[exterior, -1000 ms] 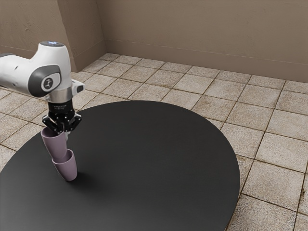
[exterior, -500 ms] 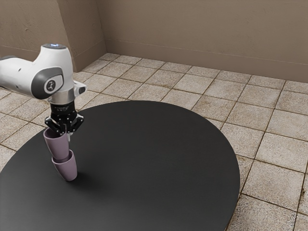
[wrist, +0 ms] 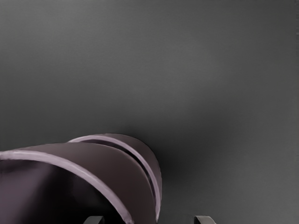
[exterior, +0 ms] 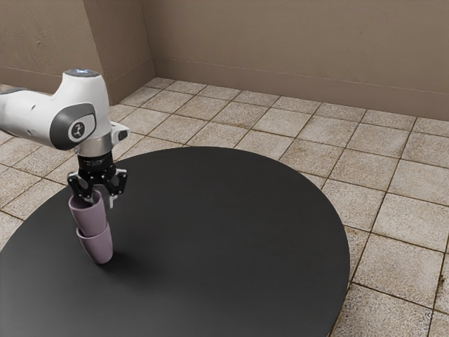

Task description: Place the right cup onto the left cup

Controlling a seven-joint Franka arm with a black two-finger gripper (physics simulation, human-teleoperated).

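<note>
The released gripper (exterior: 101, 203) straddles one wall of the upper cup (exterior: 88, 218), nested in the lower cup (exterior: 98, 247), exterior view's left.

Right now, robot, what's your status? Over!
Pincer open. Upper cup sitting partway inside lower cup. Watch out: one finger at the upper cup's mouth, might bump the rim. Over.

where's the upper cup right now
In the exterior view, the upper cup is toward the exterior view's left, its lower end inside the lower cup and its rim just under the hand.
</note>
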